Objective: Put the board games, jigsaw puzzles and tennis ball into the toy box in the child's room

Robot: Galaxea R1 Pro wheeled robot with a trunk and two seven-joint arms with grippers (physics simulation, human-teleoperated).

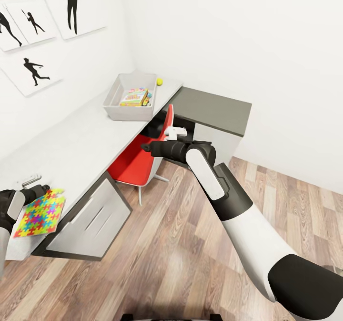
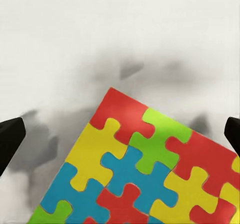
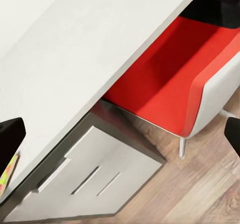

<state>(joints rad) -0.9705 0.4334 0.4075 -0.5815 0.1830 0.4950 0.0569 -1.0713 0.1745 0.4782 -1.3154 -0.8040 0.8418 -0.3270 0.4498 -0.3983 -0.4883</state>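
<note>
Puzzle [image 1: 39, 213] at the near end of the table [image 1: 81, 144], with the left gripper [image 2: 120, 134] poised over it, fingers spread wide.

One jigsaw puzzle is seen lying flat on the white tabletop near its front corner, partly overhanging the edge; the left gripper's dark fingertips [image 2: 10, 139] are set well apart on either side of it, and no contact can be made out. The toy box [image 1: 114, 102] is placed farther along the table, with colourful board games [image 1: 135, 97] inside, and the tennis ball [image 1: 159, 81] is left just beyond it. The right gripper [image 1: 177, 131] is held over the red chair [image 1: 138, 161], fingers apart and empty.
</note>
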